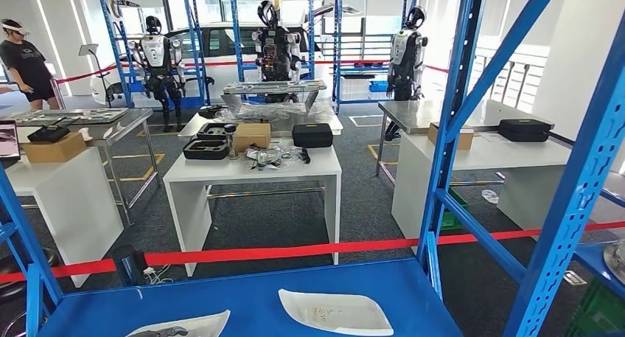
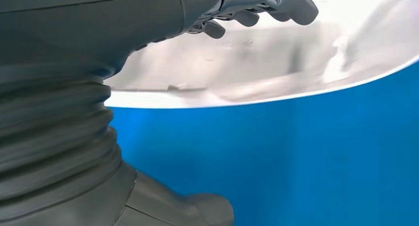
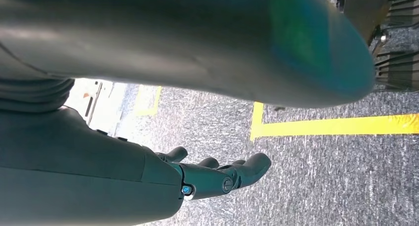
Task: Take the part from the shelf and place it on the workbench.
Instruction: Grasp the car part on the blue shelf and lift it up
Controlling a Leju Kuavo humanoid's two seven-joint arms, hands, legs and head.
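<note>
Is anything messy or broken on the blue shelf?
Nothing stands out. Two white parts lie flat on the blue shelf, apart from each other. The left hand is over the left one.

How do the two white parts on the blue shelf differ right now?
The left part has the left hand on it; the right part lies untouched. The left part is cut off by the frame edge; the right part shows whole. Both are white, flat, on the blue shelf.

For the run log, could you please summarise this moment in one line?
left hand: open over white part | part: on blue shelf | right hand: open, hanging over floor
</note>
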